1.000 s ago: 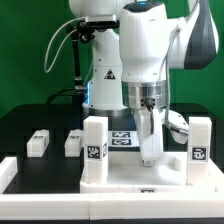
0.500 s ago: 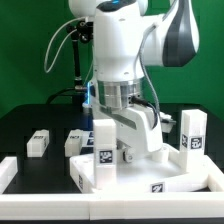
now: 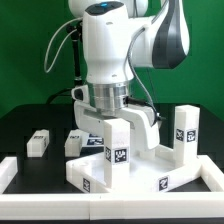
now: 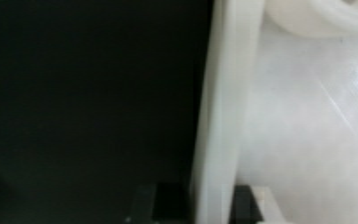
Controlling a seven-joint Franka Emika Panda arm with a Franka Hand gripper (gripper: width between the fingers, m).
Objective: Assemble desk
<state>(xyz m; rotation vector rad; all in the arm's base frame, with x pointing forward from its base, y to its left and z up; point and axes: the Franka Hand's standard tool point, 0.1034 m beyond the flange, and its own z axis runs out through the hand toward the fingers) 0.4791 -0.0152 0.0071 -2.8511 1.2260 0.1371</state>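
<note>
The desk's white tabletop (image 3: 185, 168) lies upside down at the front of the black table, turned at an angle. Two legs stand upright in it: one at the near corner (image 3: 118, 152), one at the far corner on the exterior view's right (image 3: 183, 128). Two loose legs lie on the exterior view's left (image 3: 38, 142) (image 3: 73, 143). My gripper (image 3: 137, 137) reaches down behind the near leg, mostly hidden by it. In the wrist view the gripper (image 4: 211, 205) is shut on the tabletop's rim (image 4: 224, 100), a dark finger (image 4: 158, 205) on each side.
White rails (image 3: 8, 172) edge the black table at the front and on the exterior view's left. The marker board (image 3: 90, 138) shows in part behind the tabletop, under the arm. A green wall stands behind the robot base.
The tabletop has turned in my grip. The near leg has swung toward the exterior view's right. The far leg has moved left and back. The wrist has turned with them.
</note>
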